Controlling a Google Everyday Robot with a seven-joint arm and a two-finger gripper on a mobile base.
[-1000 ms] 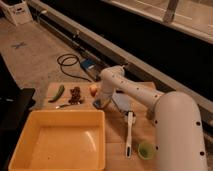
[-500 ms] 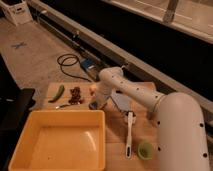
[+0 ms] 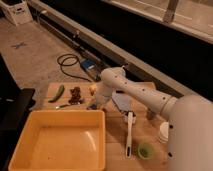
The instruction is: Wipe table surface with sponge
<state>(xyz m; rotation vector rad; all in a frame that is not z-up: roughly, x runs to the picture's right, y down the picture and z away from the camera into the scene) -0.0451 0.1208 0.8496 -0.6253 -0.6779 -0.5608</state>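
At the bottom left of the frame a big yellow tub [image 3: 59, 113] sat on the table surface [image 3: 116, 146], filling that corner out to the near and left edges. To its right, low in the frame, a narrow strip of bare wood ran beside a white brush [image 3: 129, 134] lying lengthwise, a small green cup [image 3: 145, 149] and a white cylinder [image 3: 163, 132]. The robot's white arm [image 3: 150, 97] came in from the lower right over these things. The gripper [image 3: 95, 102] was at the centre of the frame, pointing down just beyond the tub's far right corner with its fingers closed. A small blue-grey shape that looked like the sponge [image 3: 92, 106] sat at their tip against the wood, but whether it was pinched could not be made out. A flat grey-blue sheet [image 3: 123, 102] lay just right of the gripper. Farther left, near the table's far edge, lay a green vegetable [image 3: 58, 92], a dark reddish cluster [image 3: 76, 94] and a small yellow piece [image 3: 93, 88]. Beyond that edge, in the upper left, was open floor with a coiled black cable [image 3: 69, 64].
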